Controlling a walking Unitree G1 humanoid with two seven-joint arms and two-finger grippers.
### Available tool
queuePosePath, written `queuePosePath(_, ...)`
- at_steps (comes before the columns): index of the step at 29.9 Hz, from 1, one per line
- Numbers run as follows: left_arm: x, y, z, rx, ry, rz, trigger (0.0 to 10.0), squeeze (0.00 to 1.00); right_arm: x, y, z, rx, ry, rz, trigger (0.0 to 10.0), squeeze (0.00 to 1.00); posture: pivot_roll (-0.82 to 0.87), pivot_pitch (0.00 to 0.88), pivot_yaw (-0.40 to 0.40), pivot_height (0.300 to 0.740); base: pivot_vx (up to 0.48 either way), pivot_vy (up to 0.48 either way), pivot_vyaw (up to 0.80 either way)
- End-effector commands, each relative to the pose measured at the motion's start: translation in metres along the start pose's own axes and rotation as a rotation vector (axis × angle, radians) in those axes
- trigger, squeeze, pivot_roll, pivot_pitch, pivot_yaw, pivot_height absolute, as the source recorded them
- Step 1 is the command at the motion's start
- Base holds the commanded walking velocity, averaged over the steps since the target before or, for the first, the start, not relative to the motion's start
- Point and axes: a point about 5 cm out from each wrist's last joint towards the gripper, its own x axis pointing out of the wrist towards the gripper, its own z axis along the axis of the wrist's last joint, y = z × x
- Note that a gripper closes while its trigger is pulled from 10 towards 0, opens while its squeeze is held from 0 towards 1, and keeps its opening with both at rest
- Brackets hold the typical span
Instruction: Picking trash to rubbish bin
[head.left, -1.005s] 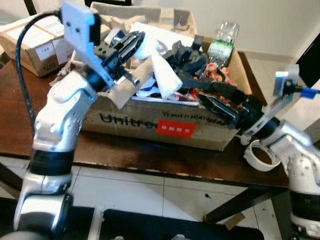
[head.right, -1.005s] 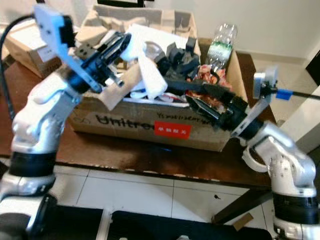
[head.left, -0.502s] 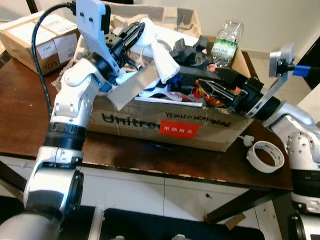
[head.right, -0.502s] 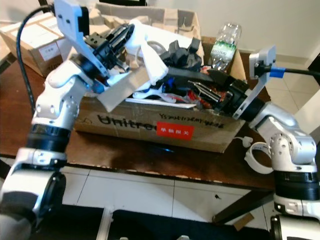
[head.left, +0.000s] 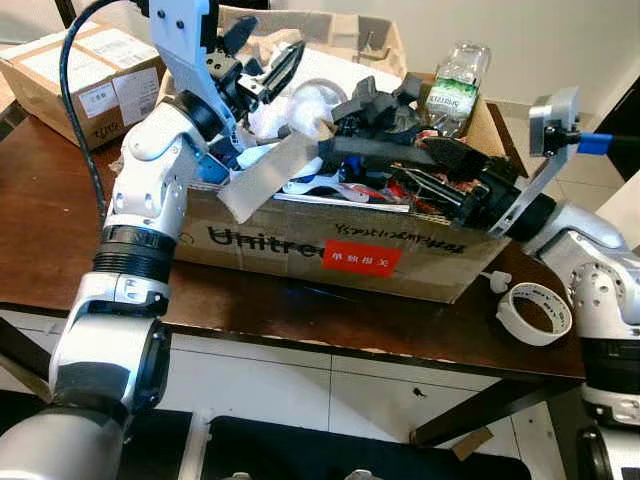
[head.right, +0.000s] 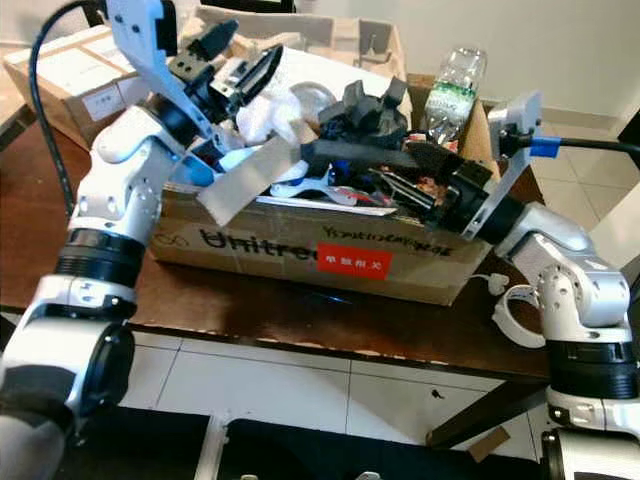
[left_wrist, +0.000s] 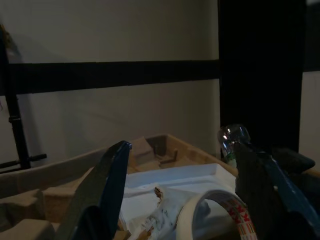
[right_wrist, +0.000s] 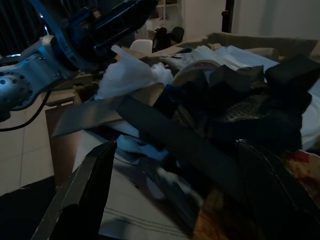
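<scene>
From my feed: matt brown cardboard box (head.left: 300, 250) on a glossy dark wood table (head.left: 40, 250), crumpled white paper (head.left: 290, 108), matt black foam bits (head.left: 375, 105), clear shiny plastic bottle (head.left: 462, 75), smooth tape roll (head.left: 537, 313).

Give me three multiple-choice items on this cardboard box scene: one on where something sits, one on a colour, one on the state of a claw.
1. Where does the roll of tape lie?
A. inside the box
B. on the table to the right of the box
C. on the floor

2. What colour is the label on the front of the cardboard box?
A. red
B. green
C. yellow

3. How is the left claw?
A. shut on a bottle
B. shut on the tape
C. open above the trash

Answers:
1. B, the tape rests on the brown table beside the box's right corner.
2. A, the label is red with pale lettering.
3. C, its fingers stand apart with nothing between them.
</scene>
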Motion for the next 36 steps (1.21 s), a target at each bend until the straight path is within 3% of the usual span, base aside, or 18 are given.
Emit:
queuePosePath(1, 0.006, 0.001, 0.015, -0.067, -0.074, -0.025, 10.0, 0.00, -0.004, 0.003, 0.006, 0.006, -0.021, 0.024, 10.0, 0.00, 0.16, 0.145, -0.046, 0.740, 0.000, 0.000, 0.00)
queuePosePath(3, 0.005, -0.002, 0.030, -0.226, -0.161, -0.110, 10.0, 0.00, -0.007, 0.005, 0.014, 0.051, -0.084, 0.058, 10.0, 0.00, 0.16, 0.146, -0.047, 0.740, 0.000, 0.000, 0.00)
queuePosePath(5, 0.005, -0.002, 0.030, -0.226, -0.161, -0.110, 10.0, 0.00, -0.007, 0.005, 0.014, 0.051, -0.084, 0.058, 10.0, 0.00, 0.16, 0.146, -0.047, 0.740, 0.000, 0.000, 0.00)
queuePosePath(6, 0.003, -0.007, 0.038, -0.296, -0.195, -0.161, 10.0, 0.00, -0.010, 0.009, 0.017, 0.098, -0.106, 0.096, 10.0, 0.00, 0.15, 0.150, -0.045, 0.740, 0.000, 0.000, 0.00)
queuePosePath(7, 0.003, -0.007, 0.038, -0.296, -0.195, -0.161, 10.0, 0.00, -0.010, 0.009, 0.017, 0.098, -0.106, 0.096, 10.0, 0.00, 0.15, 0.150, -0.045, 0.740, 0.000, 0.000, 0.00)
queuePosePath(8, -0.001, -0.016, 0.047, -0.356, -0.220, -0.241, 10.0, 0.00, -0.013, 0.014, 0.018, 0.137, -0.121, 0.133, 10.0, 0.00, 0.15, 0.153, -0.044, 0.740, 0.000, 0.000, 0.00)
queuePosePath(10, -0.004, -0.024, 0.053, -0.383, -0.231, -0.298, 10.0, 0.00, -0.014, 0.018, 0.019, 0.161, -0.131, 0.156, 10.0, 0.00, 0.15, 0.155, -0.046, 0.740, 0.000, 0.000, 0.00)
queuePosePath(13, -0.009, -0.032, 0.057, -0.382, -0.225, -0.349, 10.0, 0.00, -0.015, 0.019, 0.020, 0.177, -0.160, 0.149, 10.0, 0.00, 0.15, 0.156, -0.047, 0.740, 0.000, 0.000, 0.00)
queuePosePath(14, -0.013, -0.034, 0.054, -0.312, -0.182, -0.323, 10.0, 0.00, -0.015, 0.019, 0.020, 0.170, -0.179, 0.118, 10.0, 0.00, 0.15, 0.157, -0.045, 0.740, 0.000, 0.000, 0.00)
queuePosePath(16, -0.020, -0.027, 0.036, -0.113, -0.049, -0.155, 10.0, 0.00, -0.014, 0.015, 0.013, 0.122, -0.173, 0.005, 10.0, 0.00, 0.15, 0.161, -0.045, 0.740, 0.000, 0.000, 0.00)
queuePosePath(17, -0.020, -0.027, 0.036, -0.113, -0.049, -0.155, 10.0, 0.00, -0.014, 0.015, 0.013, 0.122, -0.173, 0.005, 10.0, 0.00, 0.15, 0.161, -0.045, 0.740, 0.000, 0.000, 0.00)
queuePosePath(19, -0.032, -0.024, 0.024, -0.002, 0.047, -0.071, 10.0, 0.00, -0.015, 0.012, 0.005, 0.109, -0.171, -0.071, 10.0, 0.00, 0.16, 0.163, -0.048, 0.740, 0.000, 0.000, 0.00)
queuePosePath(20, -0.032, -0.024, 0.024, -0.002, 0.047, -0.071, 10.0, 0.00, -0.015, 0.012, 0.005, 0.109, -0.171, -0.071, 10.0, 0.00, 0.16, 0.163, -0.048, 0.740, 0.000, 0.000, 0.00)
queuePosePath(22, -0.052, -0.033, 0.024, 0.061, 0.085, -0.060, 10.0, 0.00, -0.018, 0.011, 0.001, 0.104, -0.195, -0.165, 10.0, 0.00, 0.16, 0.164, -0.053, 0.740, 0.000, 0.000, 0.00)
queuePosePath(24, -0.052, -0.033, 0.024, 0.061, 0.085, -0.060, 10.0, 0.00, -0.018, 0.011, 0.001, 0.104, -0.195, -0.165, 10.0, 0.00, 0.16, 0.164, -0.053, 0.740, 0.000, 0.000, 0.00)
queuePosePath(27, -0.082, -0.035, 0.028, 0.027, 0.111, 0.051, 10.0, 0.00, -0.024, 0.013, -0.004, 0.077, -0.215, -0.260, 10.0, 0.00, 0.16, 0.170, -0.060, 0.740, 0.000, 0.000, 0.00)
queuePosePath(31, -0.108, -0.043, 0.031, -0.021, 0.120, 0.147, 10.0, 0.00, -0.032, 0.024, -0.013, 0.056, -0.230, -0.305, 10.0, 0.00, 0.16, 0.175, -0.059, 0.740, 0.000, 0.000, 0.00)
queuePosePath(36, -0.119, -0.046, 0.038, -0.076, 0.102, 0.189, 10.0, 0.00, -0.038, 0.036, -0.015, 0.094, -0.243, -0.256, 10.0, 0.00, 0.16, 0.182, -0.061, 0.740, 0.000, 0.000, 0.00)
